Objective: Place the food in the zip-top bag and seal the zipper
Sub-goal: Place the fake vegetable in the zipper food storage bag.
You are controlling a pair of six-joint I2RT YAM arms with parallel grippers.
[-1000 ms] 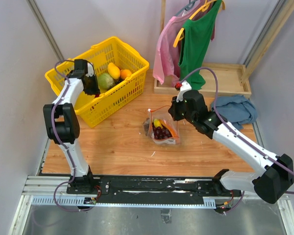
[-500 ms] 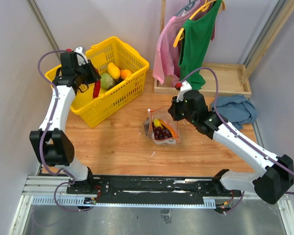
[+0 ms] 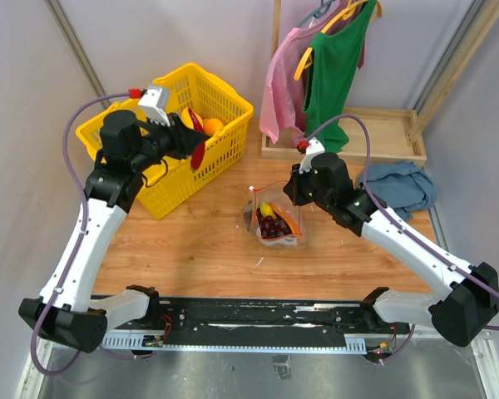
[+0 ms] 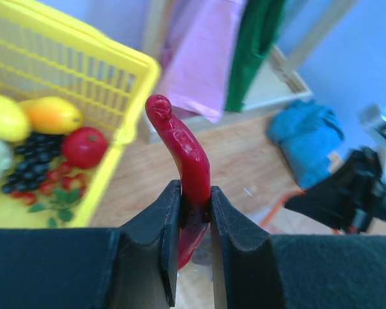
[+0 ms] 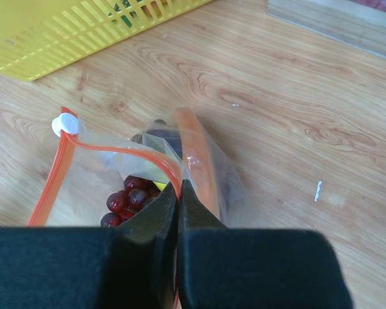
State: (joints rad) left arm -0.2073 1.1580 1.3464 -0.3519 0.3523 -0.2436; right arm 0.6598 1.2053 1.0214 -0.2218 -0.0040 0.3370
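Observation:
My left gripper (image 4: 195, 207) is shut on a thin red chili (image 4: 183, 149) and holds it in the air beside the yellow basket; in the top view the left gripper (image 3: 193, 148) holds the chili (image 3: 197, 155) at the basket's right side. The clear zip-top bag (image 3: 276, 218) lies on the wooden table with a dark grape bunch (image 5: 127, 200), a yellow piece (image 3: 268, 209) and a long orange piece (image 5: 198, 156) inside. My right gripper (image 5: 178, 190) is shut on the bag's red-orange zipper (image 5: 127, 152) edge and holds the mouth open; it also shows in the top view (image 3: 293, 193).
A yellow basket (image 3: 141, 179) with more toy produce stands at the back left. Pink and green clothes (image 3: 316, 66) hang at the back over a wooden tray (image 3: 395, 133). A blue cloth (image 3: 399, 184) lies at the right.
My left arm has lifted out of the basket with the red chili and swung right, toward the bag. The right gripper and bag have stayed put.

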